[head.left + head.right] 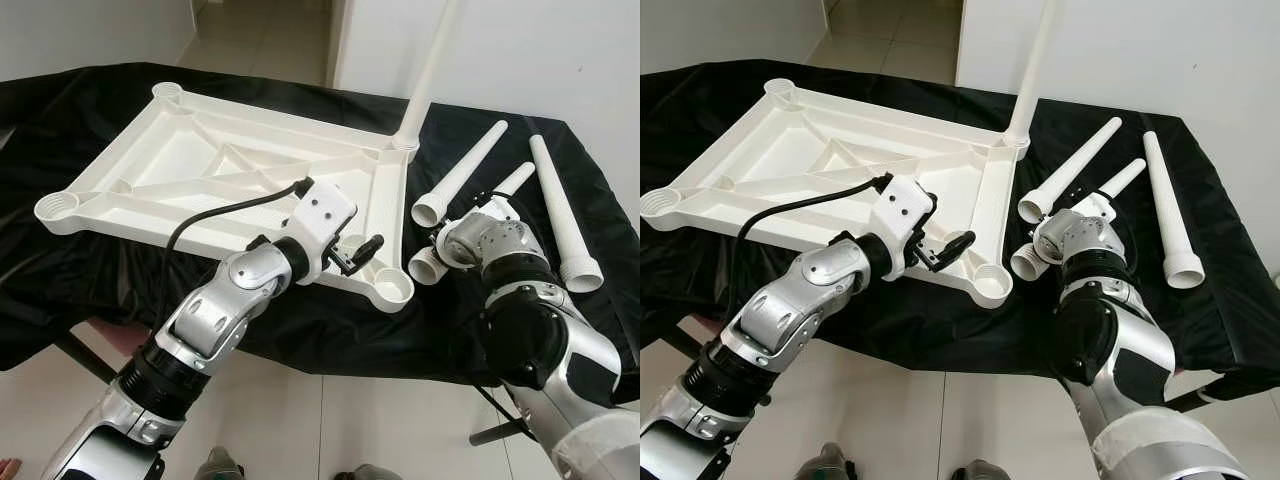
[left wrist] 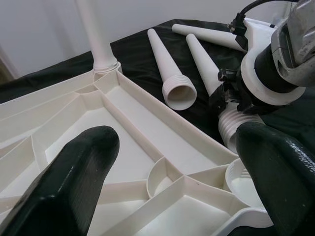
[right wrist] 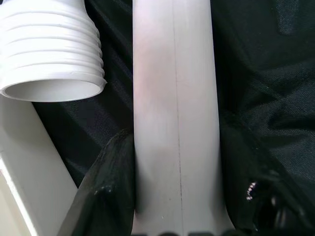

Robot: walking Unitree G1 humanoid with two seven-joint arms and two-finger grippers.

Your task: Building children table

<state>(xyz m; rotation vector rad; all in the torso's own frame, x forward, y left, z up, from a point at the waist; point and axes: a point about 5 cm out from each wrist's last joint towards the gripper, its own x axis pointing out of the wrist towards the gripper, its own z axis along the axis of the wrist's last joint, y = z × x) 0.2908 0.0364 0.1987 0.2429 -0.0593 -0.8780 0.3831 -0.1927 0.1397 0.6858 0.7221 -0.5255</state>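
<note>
My left pincer (image 1: 362, 252) hovers spread over the near right corner of the upside-down tabletop (image 1: 200, 165), which lies on the black-draped table (image 1: 90, 90). One leg (image 1: 428, 70) already stands screwed into the far right socket; three remain. Right of it, my right pincer (image 1: 462, 235) pinches the middle loose leg (image 3: 174, 123), lying flat, threaded end toward me, tip pointing away.

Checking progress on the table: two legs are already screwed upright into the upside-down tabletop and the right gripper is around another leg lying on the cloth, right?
Not quite: only one upright leg stands in the tabletop, as the left eye view shows. The right gripper is around a lying leg on the cloth.
</note>
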